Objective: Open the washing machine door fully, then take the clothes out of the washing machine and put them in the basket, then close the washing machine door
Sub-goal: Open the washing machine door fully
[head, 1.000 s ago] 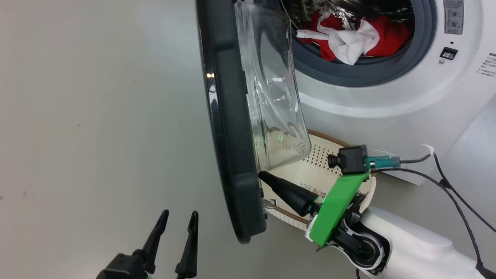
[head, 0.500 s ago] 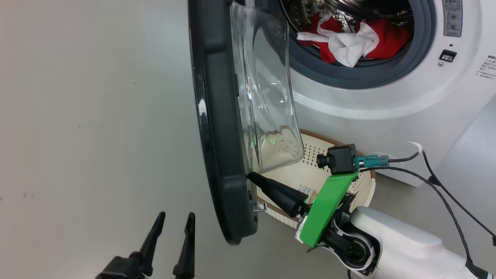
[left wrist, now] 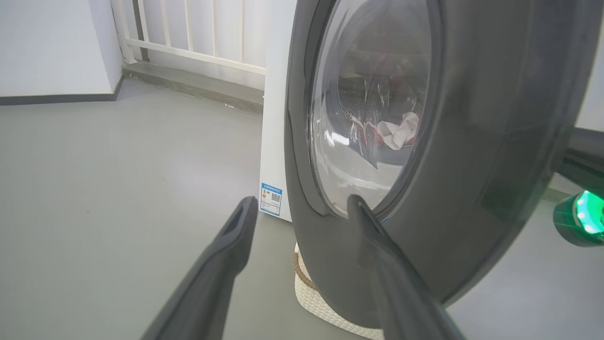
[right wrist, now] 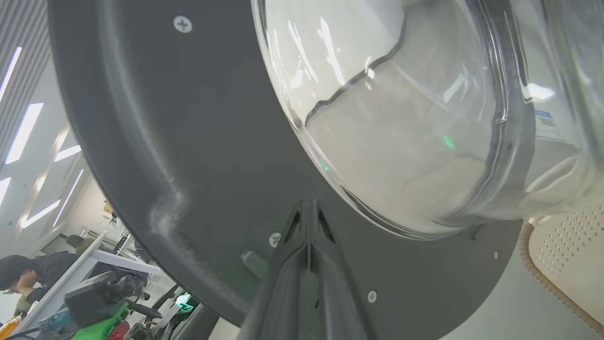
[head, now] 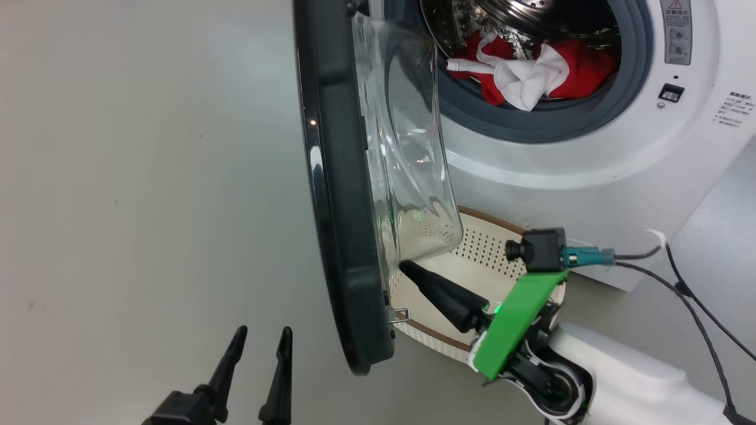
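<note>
The washing machine door (head: 342,195) stands swung out from the washing machine (head: 590,159), nearly edge-on in the head view, with its clear glass bowl bulging from the inner face towards the drum.

The right end effector (head: 406,267) is closed, its two dark fingers pressed flat together and holding nothing. Its tip is just clear of the door's dark inner face, just below the glass bowl and near the door's lower rim. In the right wrist view the joined fingers point at that face between the bowl's edge and a small screw. A green bracket (head: 514,321) and a small black camera (head: 540,249) sit on this arm's wrist, on the inner side of the door.

The left end effector (head: 264,330) is open, fingers spread and empty. It hangs on the outer side of the door, near its lower edge and apart from it, pointing towards the glossy outer rim.

The clothes (head: 531,71), red with white parts, lie in the steel drum, past the door's inner side and beyond the glass bowl. The basket (head: 490,248) sits on the floor under the door's inner side; part of it lies beneath the glass bowl and the door's lower rim. A small blue label (left wrist: 271,199) on the machine's corner shows just beside the door's outer rim. A person (right wrist: 28,278) in dark clothes shows far beyond the door's edge.
</note>
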Robot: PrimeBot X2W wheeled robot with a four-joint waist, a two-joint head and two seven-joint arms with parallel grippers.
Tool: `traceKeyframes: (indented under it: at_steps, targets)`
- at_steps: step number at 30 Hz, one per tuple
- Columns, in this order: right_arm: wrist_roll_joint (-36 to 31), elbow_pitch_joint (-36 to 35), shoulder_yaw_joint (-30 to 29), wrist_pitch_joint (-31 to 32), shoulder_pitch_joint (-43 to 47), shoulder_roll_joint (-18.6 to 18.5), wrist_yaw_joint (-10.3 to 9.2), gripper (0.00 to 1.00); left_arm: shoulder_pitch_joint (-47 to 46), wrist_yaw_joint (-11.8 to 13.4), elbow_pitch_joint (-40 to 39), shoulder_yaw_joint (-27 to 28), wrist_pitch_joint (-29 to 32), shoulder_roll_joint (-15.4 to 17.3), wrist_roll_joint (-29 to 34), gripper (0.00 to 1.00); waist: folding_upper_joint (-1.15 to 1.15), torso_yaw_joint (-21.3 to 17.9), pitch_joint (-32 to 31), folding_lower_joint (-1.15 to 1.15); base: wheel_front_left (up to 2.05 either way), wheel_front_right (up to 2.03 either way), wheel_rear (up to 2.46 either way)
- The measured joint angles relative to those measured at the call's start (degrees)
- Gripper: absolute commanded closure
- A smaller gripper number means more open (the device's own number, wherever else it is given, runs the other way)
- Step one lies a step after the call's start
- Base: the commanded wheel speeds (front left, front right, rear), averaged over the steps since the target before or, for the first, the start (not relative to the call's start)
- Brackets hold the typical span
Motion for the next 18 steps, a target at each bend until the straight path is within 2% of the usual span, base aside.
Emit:
traceKeyframes:
  at_steps: [2, 3, 4, 5, 18]
  targets:
    - [0.07, 0.15, 0.01, -0.21, 1.38, -0.79, 0.00, 0.50, -0.02, -0.09, 0.19, 0.12, 0.00, 0.00, 0.16, 0.00, 0.00, -0.11, -0.28, 0.00, 0.00, 0.00, 0.00]
    - [0.09, 0.23, 0.00, -0.49, 2.03, -1.05, 0.00, 0.31, -0.03, -0.24, 0.32, 0.19, 0.00, -0.01, 0.20, 0.00, 0.00, -0.16, -0.45, 0.00, 0.00, 0.00, 0.00]
    - [0.10, 0.29, 0.00, -0.76, 2.63, -1.22, 0.00, 0.07, -0.03, -0.52, 0.47, 0.29, 0.00, 0.00, 0.38, 0.00, 0.00, -0.22, -0.61, 0.00, 0.00, 0.00, 0.00]
    - [0.11, 0.32, -0.04, -0.86, 3.15, -1.44, 0.00, 0.00, -0.03, -0.52, 0.64, 0.33, 0.00, 0.00, 0.62, 0.00, 0.00, -0.29, -0.78, 0.00, 0.00, 0.00, 0.00]
    - [-0.77, 3.15, -0.63, -3.79, 8.49, -4.77, 0.00, 0.00, -0.06, -1.60, 1.96, 2.21, 0.00, 0.02, 1.14, 0.00, 0.00, -2.81, -1.63, 0.00, 0.00, 0.00, 0.00]
